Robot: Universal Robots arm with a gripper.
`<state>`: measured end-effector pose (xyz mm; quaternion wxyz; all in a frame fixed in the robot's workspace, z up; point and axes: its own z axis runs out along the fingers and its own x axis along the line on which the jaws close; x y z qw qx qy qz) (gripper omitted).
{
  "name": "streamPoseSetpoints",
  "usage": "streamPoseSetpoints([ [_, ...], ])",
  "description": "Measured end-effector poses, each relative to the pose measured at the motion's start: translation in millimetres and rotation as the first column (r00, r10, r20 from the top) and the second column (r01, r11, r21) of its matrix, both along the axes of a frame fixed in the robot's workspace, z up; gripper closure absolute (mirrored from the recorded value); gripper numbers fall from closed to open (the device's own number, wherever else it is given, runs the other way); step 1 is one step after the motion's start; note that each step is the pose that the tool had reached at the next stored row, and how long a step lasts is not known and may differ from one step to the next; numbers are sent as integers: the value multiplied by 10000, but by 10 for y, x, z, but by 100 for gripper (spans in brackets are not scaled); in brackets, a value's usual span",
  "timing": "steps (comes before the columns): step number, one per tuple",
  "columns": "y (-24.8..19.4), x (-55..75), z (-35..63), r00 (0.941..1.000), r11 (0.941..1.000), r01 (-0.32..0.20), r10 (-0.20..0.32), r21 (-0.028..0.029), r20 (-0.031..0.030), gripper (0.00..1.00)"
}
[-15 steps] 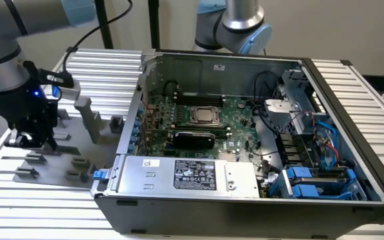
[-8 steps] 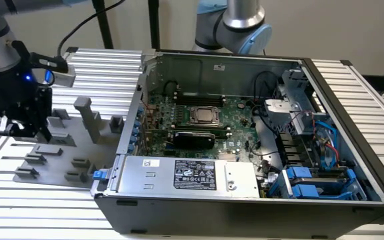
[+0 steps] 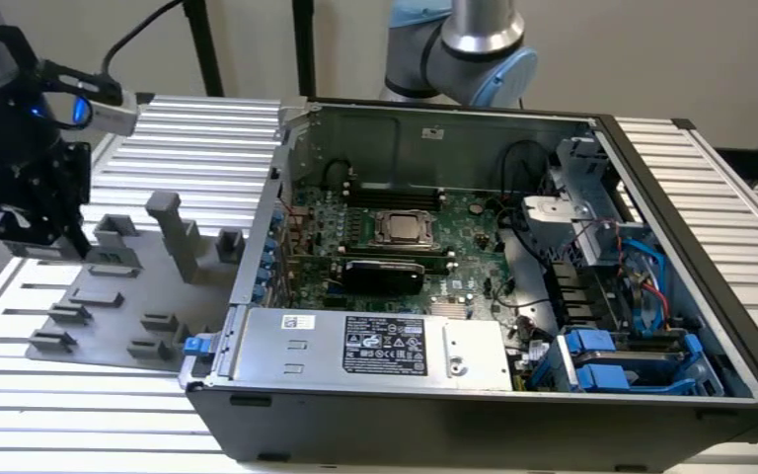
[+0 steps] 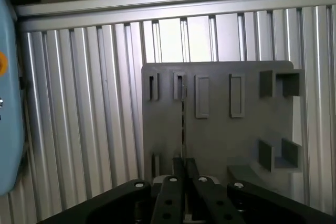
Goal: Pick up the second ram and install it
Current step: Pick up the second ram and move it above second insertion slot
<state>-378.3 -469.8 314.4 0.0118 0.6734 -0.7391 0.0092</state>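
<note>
One big open computer case point(image 3: 485, 425) takes the exterior view's right, its motherboard point(image 3: 352, 212) bare inside. To its left lies the grey holder plate point(image 3: 115, 306). Over that plate's far left edge hangs the gripper point(image 4: 185, 165), fingers pinched almost together on a thin edge-on strip. That strip is the second ram point(image 4: 183, 124), by my reading, well apart from the case. Danger here: so narrow a grip lets the stick tilt, and a tilted stick would clip the case wall or miss its seat. Edge-on, its chips cannot be made out, and whether it hangs clear of the plate I cannot tell.
</note>
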Motion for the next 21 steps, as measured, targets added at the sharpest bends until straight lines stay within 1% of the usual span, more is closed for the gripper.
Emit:
streamPoseSetpoints([
  [6,12,46,271,10000,10000,0,0,-4,0,100],
  [13,56,182,589,10000,10000,1,-1,-48,-2,100],
  [17,81,294,769,10000,10000,0,0,-57,-1,100],
  [21,93,460,922,10000,10000,0,0,-55,1,100],
])
